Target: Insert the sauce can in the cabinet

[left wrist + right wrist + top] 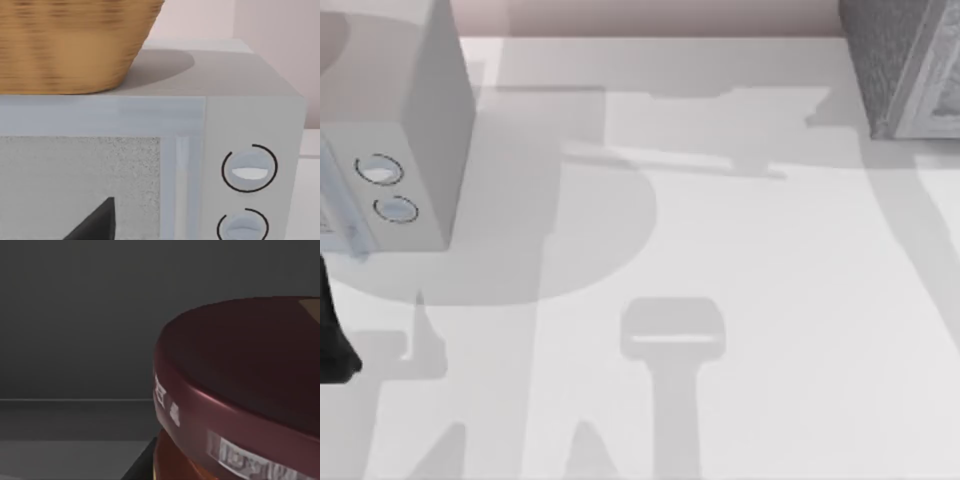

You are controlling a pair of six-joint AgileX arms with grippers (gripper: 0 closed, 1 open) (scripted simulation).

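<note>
At the table's far right corner stands the cabinet, its speckled dark grey side meeting a paler framed front. The right wrist view sits very close to the sauce can, glossy maroon lid over a reddish body, against dim grey walls, so I judge it already inside; whether either claw is spread or pinching, I cannot tell. At the left edge, a pale box with two round dials carries a woven basket.

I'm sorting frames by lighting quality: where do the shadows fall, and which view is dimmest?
Top view: broad soft shadows cross the table, brightly lit. Left wrist view: the wicker basket casts a rounded shadow on top of the pale grey box. Right wrist view: dimmest, a dark grey backdrop behind the sauce can, whose lid edge catches a faint highlight.
</note>
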